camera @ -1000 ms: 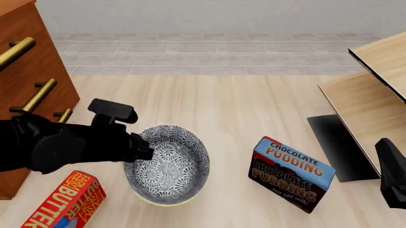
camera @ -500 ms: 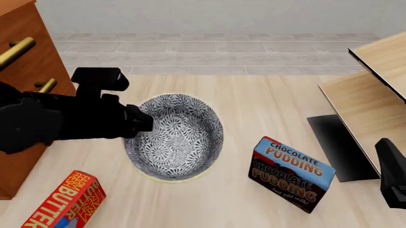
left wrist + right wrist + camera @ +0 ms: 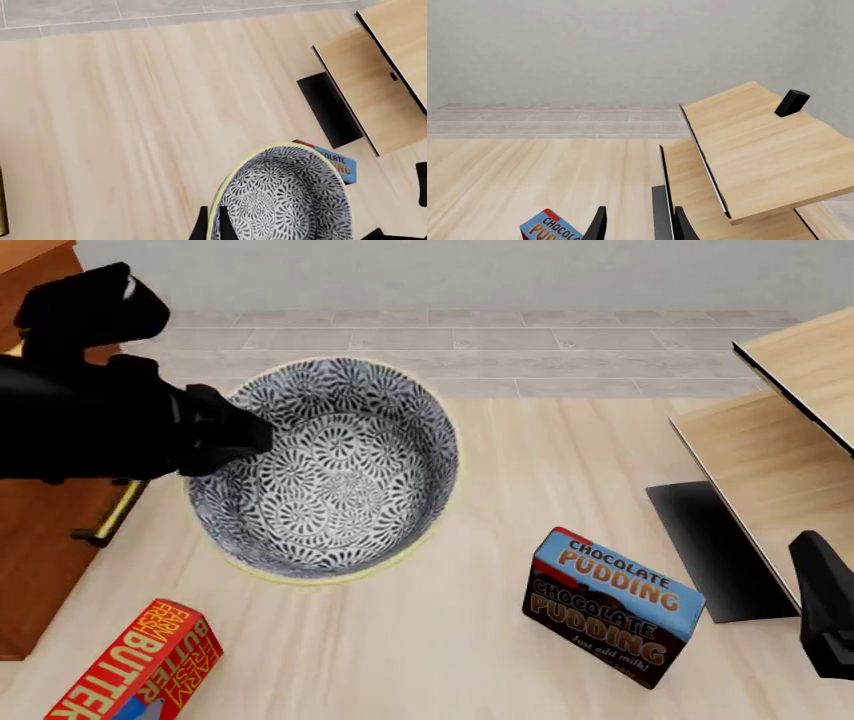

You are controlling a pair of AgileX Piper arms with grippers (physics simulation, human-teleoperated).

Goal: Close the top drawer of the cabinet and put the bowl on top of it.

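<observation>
Fingers [image 3: 223,227] of the left gripper [image 3: 212,229] pinch the near-left rim of the bowl [image 3: 324,468], 1 finger outside the cream wall and 1 inside against the pattern; the grip is clenched on that rim; in the front view the black left arm hides the fingertips, and only the wrist body meets the bowl's left edge. The bowl hangs above the table [image 3: 507,470], tilted so its blue-grey and white floral inside faces the front camera; a thin cream edge shows along its lower rim; it sits just right of the cabinet [image 3: 40,540], and I cannot tell whether it touches the wood. The cabinet stands at the left edge of the front view, reddish-brown, mostly behind the arm; 1 brass bar handle [image 3: 114,515] shows below the arm; the top drawer is hidden, so I cannot tell whether it is in or out.

Above the bowl's upper-right rim in the left wrist view a corner of the pudding box [image 3: 614,605] peeks out; in the front view the box stands on the table to the right of the bowl, well apart from it, tilted; a red butter box [image 3: 127,665] lies at the lower left, near the cabinet's foot.

Right gripper [image 3: 639,225] sits low at the right edge of the front view, its 2 fingers parted and grasping nothing; pale wood furniture [image 3: 760,155] rises just beyond it, with a dark panel [image 3: 707,550] at its base.
</observation>
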